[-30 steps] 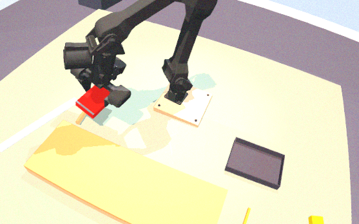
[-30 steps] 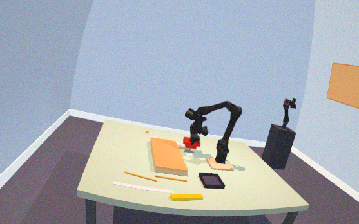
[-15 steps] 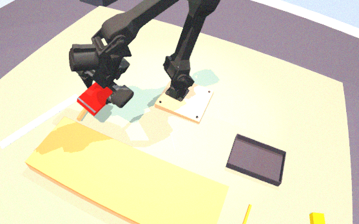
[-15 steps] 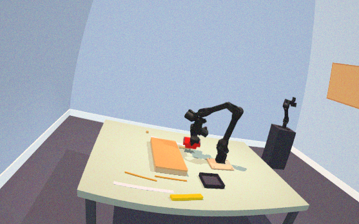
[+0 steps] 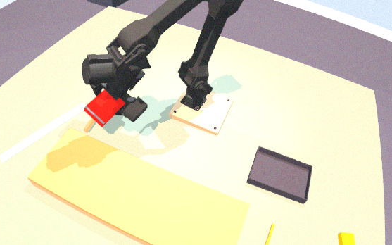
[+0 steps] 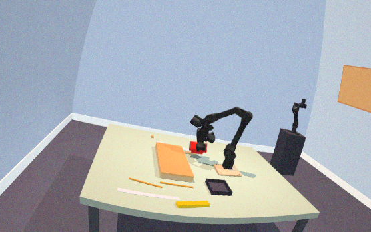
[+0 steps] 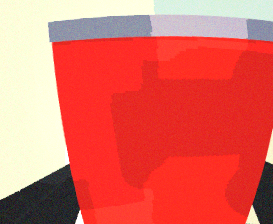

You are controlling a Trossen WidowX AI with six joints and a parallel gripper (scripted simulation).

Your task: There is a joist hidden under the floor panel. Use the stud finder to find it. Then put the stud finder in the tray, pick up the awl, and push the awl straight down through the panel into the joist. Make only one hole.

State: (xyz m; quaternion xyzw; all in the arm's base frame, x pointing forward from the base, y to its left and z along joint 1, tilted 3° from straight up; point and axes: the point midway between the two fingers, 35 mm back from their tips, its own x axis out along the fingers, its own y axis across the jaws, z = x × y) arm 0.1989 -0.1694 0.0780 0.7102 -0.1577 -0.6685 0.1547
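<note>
The red stud finder [image 5: 102,107] [image 6: 193,147] [image 7: 187,115], with a grey strip along one edge, is held in my gripper [image 5: 115,101] [image 6: 200,147], which is shut on it. It is raised above the table, beside the far end of the floor panel on the arm's side. It fills most of the wrist view. The floor panel [image 5: 136,186] [image 6: 174,161] is a long yellow-orange slab; no joist shows. A tan stick-like piece [image 5: 89,125], perhaps the awl's handle, shows partly below the stud finder. The dark tray [image 5: 281,177] [image 6: 219,187] is empty.
A white strip [image 5: 41,134] lies by the panel's far end; another white strip [image 6: 147,194] lies near the front. Two thin orange sticks [image 6: 145,183] [image 6: 176,185] and a yellow block [image 5: 347,239] [image 6: 192,204] lie beyond the panel's near end. The arm's base plate [image 5: 208,117] [image 6: 227,173] stands behind the tray.
</note>
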